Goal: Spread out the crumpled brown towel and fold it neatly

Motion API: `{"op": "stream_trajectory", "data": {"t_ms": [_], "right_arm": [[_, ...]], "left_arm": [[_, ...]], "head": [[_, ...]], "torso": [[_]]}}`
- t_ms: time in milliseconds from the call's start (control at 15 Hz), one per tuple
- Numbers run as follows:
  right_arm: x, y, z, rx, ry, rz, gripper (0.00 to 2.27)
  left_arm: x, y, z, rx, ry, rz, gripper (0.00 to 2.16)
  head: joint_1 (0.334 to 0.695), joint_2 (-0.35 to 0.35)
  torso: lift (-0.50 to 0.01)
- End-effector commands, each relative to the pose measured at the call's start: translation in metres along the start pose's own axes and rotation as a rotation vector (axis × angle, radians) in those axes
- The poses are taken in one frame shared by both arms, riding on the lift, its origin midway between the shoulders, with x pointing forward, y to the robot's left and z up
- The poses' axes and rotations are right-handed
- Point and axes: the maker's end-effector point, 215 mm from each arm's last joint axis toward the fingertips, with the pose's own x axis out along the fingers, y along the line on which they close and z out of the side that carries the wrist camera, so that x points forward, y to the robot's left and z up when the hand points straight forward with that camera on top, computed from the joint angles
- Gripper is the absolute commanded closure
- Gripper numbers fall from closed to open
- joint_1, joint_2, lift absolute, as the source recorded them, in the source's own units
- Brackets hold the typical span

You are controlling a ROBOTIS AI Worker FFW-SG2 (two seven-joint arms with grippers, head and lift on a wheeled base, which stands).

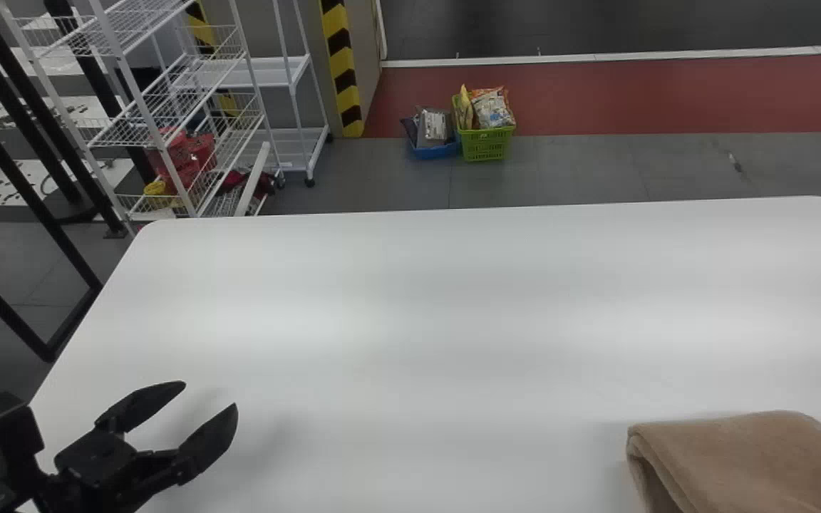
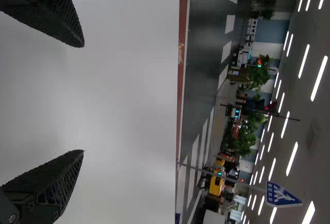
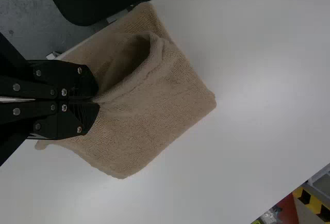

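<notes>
While the left claw is wide at near left, the right claw pinches the brown towel on the worktop's near right.

Tabletop: white, corners rounded. Floor: grey tiles; past them a red band, a white line, dark flooring. Shelving, far left: white wire, red items within. Frame, nearby: black bars. Post: yellow and black stripes. Baskets, two, adjacent, filled: one blue, one green. Plants: green, leafy. Sign: blue, triangular. Overhead lights: white strips, lit, in rows.
</notes>
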Motion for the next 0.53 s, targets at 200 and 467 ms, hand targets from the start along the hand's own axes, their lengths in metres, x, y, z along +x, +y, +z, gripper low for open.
{"op": "stream_trajectory", "data": {"t_ms": [200, 467], "right_arm": [[0.008, 0.008, -0.006, -0.003, 0.014, 0.027, 1.21], [0.018, 0.019, -0.014, -0.018, 0.039, 0.056, 1.21]], "left_arm": [[0.000, -0.001, 0.001, 0.003, -0.001, 0.000, 0.08], [0.000, 0.000, 0.001, 0.004, 0.000, 0.002, 0.08]], "head": [[0.695, 0.136], [0.695, 0.137]], "torso": [[-0.128], [-0.128]]}}
